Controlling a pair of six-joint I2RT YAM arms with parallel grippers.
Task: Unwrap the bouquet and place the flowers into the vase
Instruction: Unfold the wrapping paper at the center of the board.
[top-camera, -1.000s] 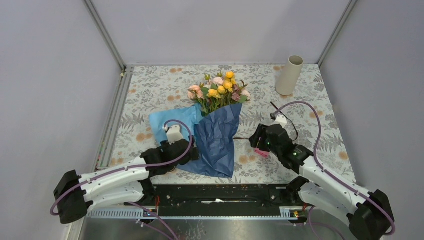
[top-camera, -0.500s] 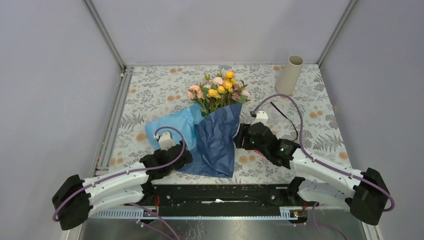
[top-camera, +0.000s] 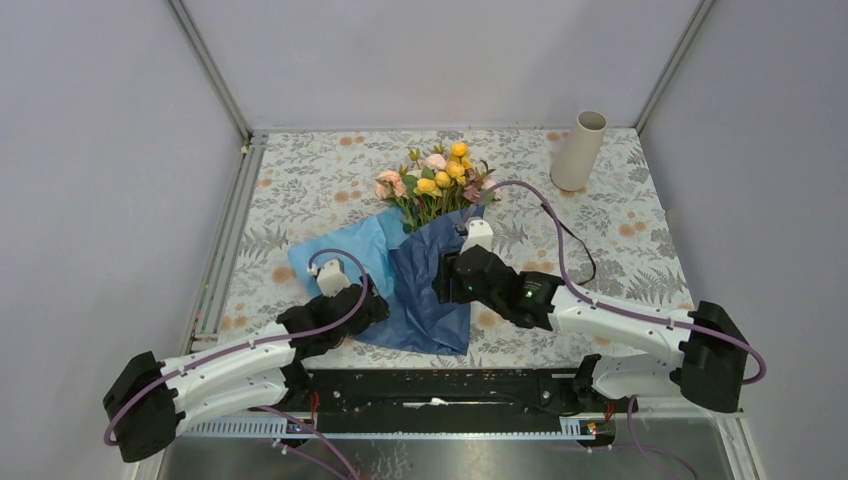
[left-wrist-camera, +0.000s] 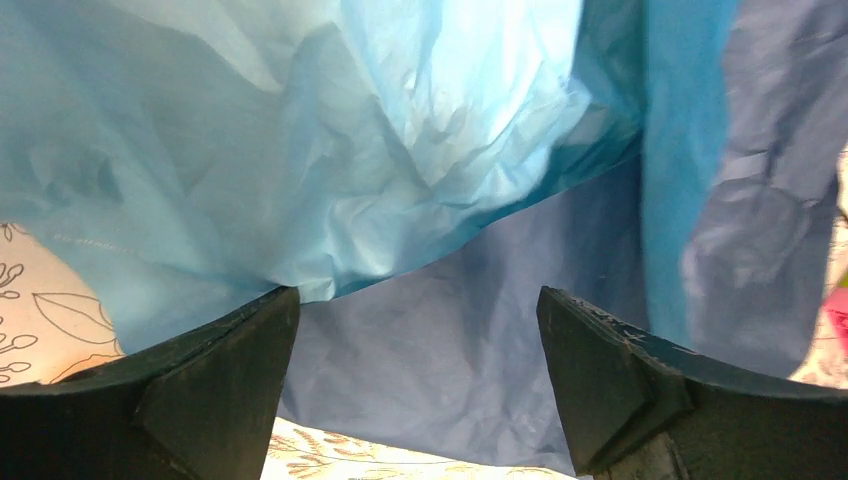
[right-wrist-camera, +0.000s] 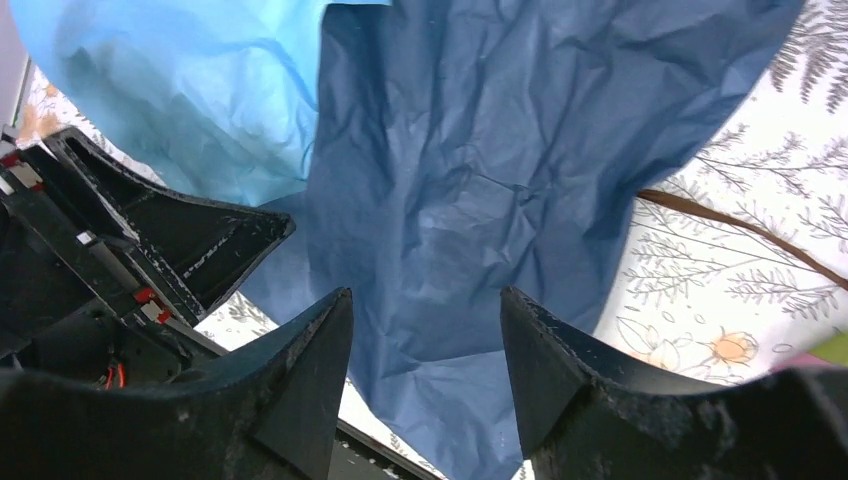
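The bouquet lies in the middle of the table. Its yellow, pink and cream flowers (top-camera: 437, 180) point to the far side, and the stems are hidden under crinkled dark blue paper (top-camera: 428, 285). A light blue sheet (top-camera: 348, 255) spreads out to its left. My left gripper (top-camera: 372, 306) is open at the paper's near left edge, fingers (left-wrist-camera: 220, 370) wide apart, light sheet (left-wrist-camera: 300, 150) and dark sheet (left-wrist-camera: 480, 330) just ahead. My right gripper (top-camera: 447, 281) hovers open over the dark paper (right-wrist-camera: 500, 150), with nothing held. The beige vase (top-camera: 579, 150) stands upright at the far right.
A thin dark brown ribbon (right-wrist-camera: 740, 225) lies loose on the floral tablecloth (top-camera: 300, 180) right of the paper. The left gripper's fingers (right-wrist-camera: 190, 235) show close by in the right wrist view. Metal frame rails (top-camera: 225, 230) run along the left side, and grey walls enclose the table.
The right arm has swung left, from beside the bouquet to over the dark blue paper. The left gripper has drawn back slightly toward the near edge. The light blue sheet lies a little further left.
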